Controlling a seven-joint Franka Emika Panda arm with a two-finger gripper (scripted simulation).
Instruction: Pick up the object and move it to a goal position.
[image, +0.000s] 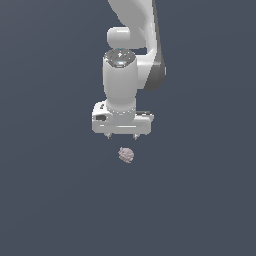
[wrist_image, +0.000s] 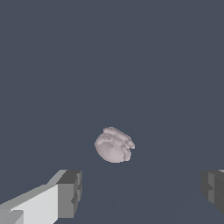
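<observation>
Nothing is grasped yet: the tool (image: 122, 136) hangs spread above the lumpy pinkish-grey blob (image: 126, 154), lowering, pinching and carrying remain.

Arm (image: 132, 20) cut off by the exterior view's upper edge, base never seen. Fingers (wrist_image: 70, 192) clipped by the wrist view's edge. Object (image: 126, 154) below the gripper (image: 121, 136) too tiny for detail there.

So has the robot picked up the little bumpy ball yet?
Not yet. Done: the gripper is lined up over the bumpy pinkish-grey blob. In hand: nothing, since the wrist view shows its fingers spread wide with the blob lying free between them. Left: lower, close on it, lift and carry it to the goal.
</observation>
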